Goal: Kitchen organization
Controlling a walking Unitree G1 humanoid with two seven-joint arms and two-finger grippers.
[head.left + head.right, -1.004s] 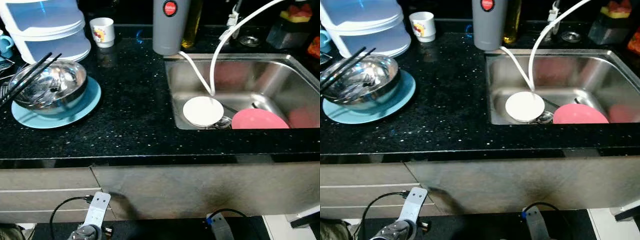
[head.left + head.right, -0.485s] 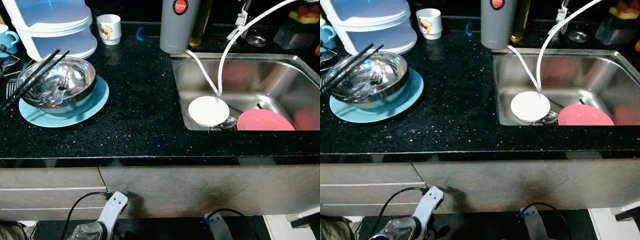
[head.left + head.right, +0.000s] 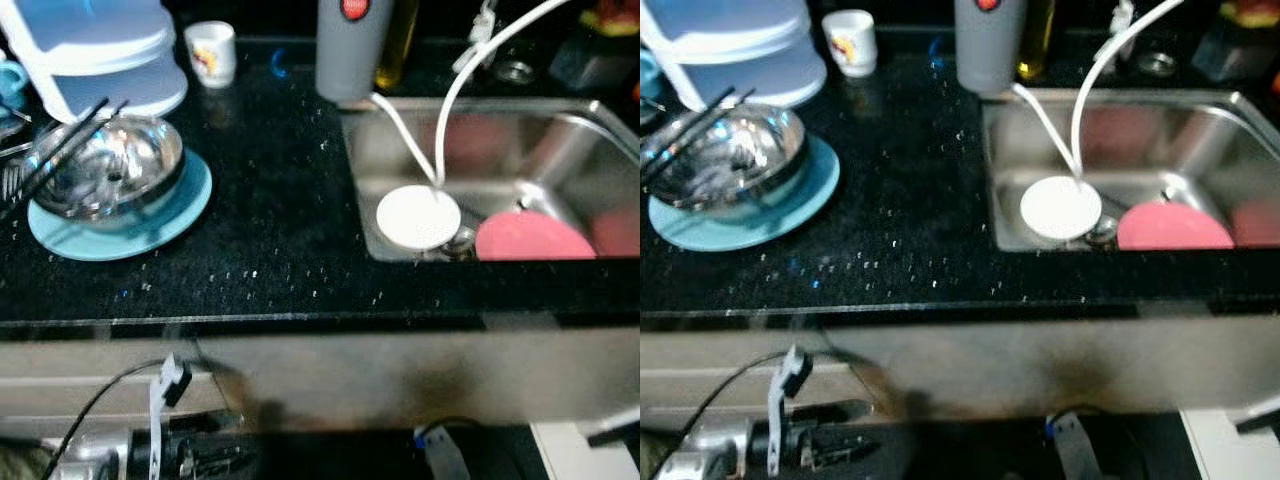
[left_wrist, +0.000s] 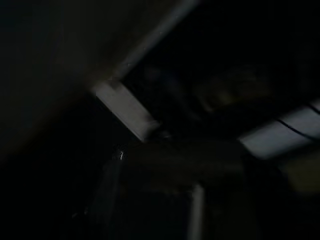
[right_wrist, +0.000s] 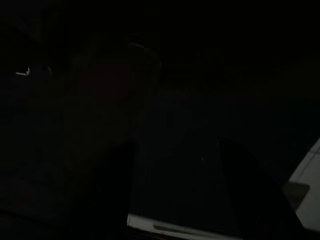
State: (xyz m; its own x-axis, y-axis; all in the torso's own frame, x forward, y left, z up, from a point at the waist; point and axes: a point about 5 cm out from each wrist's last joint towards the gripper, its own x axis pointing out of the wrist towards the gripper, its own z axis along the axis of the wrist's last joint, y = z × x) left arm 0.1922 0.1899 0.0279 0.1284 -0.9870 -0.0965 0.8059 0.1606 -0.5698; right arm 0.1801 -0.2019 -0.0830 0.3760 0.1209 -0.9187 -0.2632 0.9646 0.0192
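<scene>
a steel bowl (image 3: pixel 108 170) holding black chopsticks (image 3: pixel 55 152) sat on a blue plate (image 3: pixel 125 215) at the left of the black counter (image 3: pixel 270 220). in the sink (image 3: pixel 560 150) lay a white plate (image 3: pixel 417 217) beside a pink plate (image 3: pixel 533 237). the left gripper (image 3: pixel 825 445) hung low before the cabinet front, the right arm idle; i could not tell either one's finger state

A steel bowl (image 3: pixel 112 172) with chopsticks (image 3: pixel 55 155) is being carried by a blue plate (image 3: pixel 150 228); a white plate (image 3: pixel 417 217) and pink plate (image 3: pixel 533 237) are lying in the sink (image 3: pixel 580 130).
</scene>
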